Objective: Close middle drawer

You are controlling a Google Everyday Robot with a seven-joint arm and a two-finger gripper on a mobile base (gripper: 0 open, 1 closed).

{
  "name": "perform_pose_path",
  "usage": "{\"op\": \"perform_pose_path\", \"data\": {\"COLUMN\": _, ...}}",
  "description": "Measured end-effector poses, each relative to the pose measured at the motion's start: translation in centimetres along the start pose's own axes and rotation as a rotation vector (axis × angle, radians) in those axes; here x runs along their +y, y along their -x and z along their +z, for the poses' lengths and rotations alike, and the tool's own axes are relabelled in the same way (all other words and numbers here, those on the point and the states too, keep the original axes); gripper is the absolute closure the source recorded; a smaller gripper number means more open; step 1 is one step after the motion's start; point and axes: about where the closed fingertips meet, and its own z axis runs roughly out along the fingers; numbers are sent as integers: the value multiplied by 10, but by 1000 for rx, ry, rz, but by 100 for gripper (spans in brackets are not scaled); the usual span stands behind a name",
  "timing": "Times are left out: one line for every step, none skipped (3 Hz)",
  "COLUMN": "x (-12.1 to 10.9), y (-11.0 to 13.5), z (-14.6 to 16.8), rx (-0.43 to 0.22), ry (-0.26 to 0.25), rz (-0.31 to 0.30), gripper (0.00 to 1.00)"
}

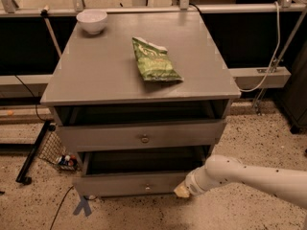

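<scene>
Our gripper (182,190) sits low at the right end of the middle drawer (124,184), apparently touching its front; we cannot tell how far open it is or whether it holds anything. That drawer runs off to the gripper's left, pulled partly out. Above and to the left, the top drawer (110,135) also juts out. Higher still, the cabinet top (96,71) carries a green bag (154,60) and a white bowl (91,20).
</scene>
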Motion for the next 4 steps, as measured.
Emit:
{"op": "perform_pose_path", "data": {"x": -6, "y": 20, "z": -1, "rx": -17, "ry": -12, "rz": -45, "gripper": 100}}
{"op": "perform_pose_path", "data": {"x": -15, "y": 51, "z": 0, "rx": -26, "ry": -54, "rz": -105, "gripper": 100}}
{"op": "perform_pose_path", "data": {"x": -15, "y": 51, "z": 0, "rx": -26, "ry": -54, "rz": -105, "gripper": 100}}
{"op": "perform_pose_path", "data": {"x": -18, "y": 53, "z": -1, "rx": -36, "ry": -62, "rz": -107, "gripper": 100}}
